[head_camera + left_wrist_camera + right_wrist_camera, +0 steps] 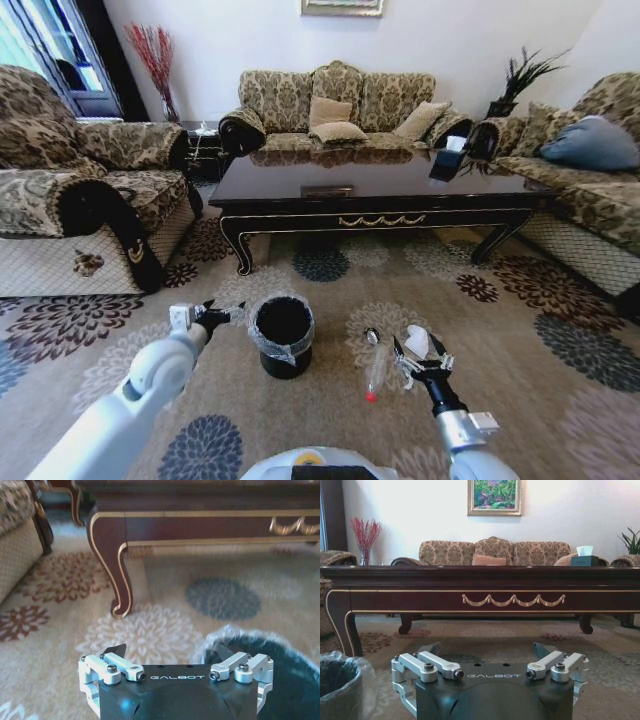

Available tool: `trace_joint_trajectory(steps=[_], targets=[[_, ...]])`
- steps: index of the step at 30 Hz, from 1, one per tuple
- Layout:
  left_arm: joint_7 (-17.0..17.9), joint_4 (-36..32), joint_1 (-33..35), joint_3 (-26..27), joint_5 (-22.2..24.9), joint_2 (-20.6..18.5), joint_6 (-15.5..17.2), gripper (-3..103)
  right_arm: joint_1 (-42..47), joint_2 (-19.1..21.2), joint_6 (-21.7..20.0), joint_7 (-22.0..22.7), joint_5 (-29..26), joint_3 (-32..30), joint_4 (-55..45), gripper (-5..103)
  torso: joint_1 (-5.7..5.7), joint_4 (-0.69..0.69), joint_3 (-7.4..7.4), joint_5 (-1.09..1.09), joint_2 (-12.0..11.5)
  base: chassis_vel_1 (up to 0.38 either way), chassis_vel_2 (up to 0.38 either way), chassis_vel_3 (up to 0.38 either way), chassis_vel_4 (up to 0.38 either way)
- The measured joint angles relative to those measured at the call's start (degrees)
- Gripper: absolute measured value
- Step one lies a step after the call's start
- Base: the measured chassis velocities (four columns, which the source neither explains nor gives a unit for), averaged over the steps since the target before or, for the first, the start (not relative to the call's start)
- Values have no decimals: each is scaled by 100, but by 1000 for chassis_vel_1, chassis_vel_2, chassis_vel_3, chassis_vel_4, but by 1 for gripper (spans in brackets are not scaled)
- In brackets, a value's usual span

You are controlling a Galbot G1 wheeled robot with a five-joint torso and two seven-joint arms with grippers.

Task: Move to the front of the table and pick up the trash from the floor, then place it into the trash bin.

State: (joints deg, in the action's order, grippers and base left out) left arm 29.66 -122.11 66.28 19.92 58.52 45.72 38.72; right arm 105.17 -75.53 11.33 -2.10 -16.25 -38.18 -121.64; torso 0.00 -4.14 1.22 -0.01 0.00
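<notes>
Black and lined with clear plastic, the trash bin (282,334) stands on the patterned floor (520,330) before the dark table (380,195). Just beside its rim the left gripper (222,316) hovers, fingers apart. The right gripper (418,362), fingers spread, is held level, high above the floor with its clear bottle (376,372) and paper wad (417,342).

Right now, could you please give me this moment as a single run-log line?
left gripper: open, beside bin | right gripper: open, level, high above floor | bottle: on carpet | table: ahead
</notes>
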Motion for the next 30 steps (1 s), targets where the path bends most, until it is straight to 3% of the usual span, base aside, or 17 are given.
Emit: trace_joint_trajectory(steps=[3,4,8,13,15,20,30], targets=[[454,202,-406,-466,403,-61,348,100,42,-23,2,7,3,-28,-7,100,0,-2,0,1,0,0,0,0,0],[454,202,-406,-466,403,-61,348,100,42,-23,2,7,3,-28,-7,100,0,-2,0,1,0,0,0,0,0],[984,486,-877,-1012,1222,91,394,100,56,-39,8,10,14,-38,21,100,0,-1,0,1,0,0,0,0,0],[1430,794,-1375,-1464,1904,374,391,100,74,-60,12,14,42,-30,24,100,0,-1,0,1,0,0,0,0,0],[1480,829,-1434,-1514,1991,419,390,100,77,-63,13,14,44,-31,25,100,0,-1,0,1,0,0,0,0,0],[2130,1023,-1661,-1713,2756,640,370,100,79,-80,35,21,45,-55,88,100,0,-2,0,1,0,0,0,0,0],[2421,1264,-1716,-1657,3194,551,354,100,-23,-67,42,35,41,39,251,100,0,0,0,1,1,0,0,0,0]])
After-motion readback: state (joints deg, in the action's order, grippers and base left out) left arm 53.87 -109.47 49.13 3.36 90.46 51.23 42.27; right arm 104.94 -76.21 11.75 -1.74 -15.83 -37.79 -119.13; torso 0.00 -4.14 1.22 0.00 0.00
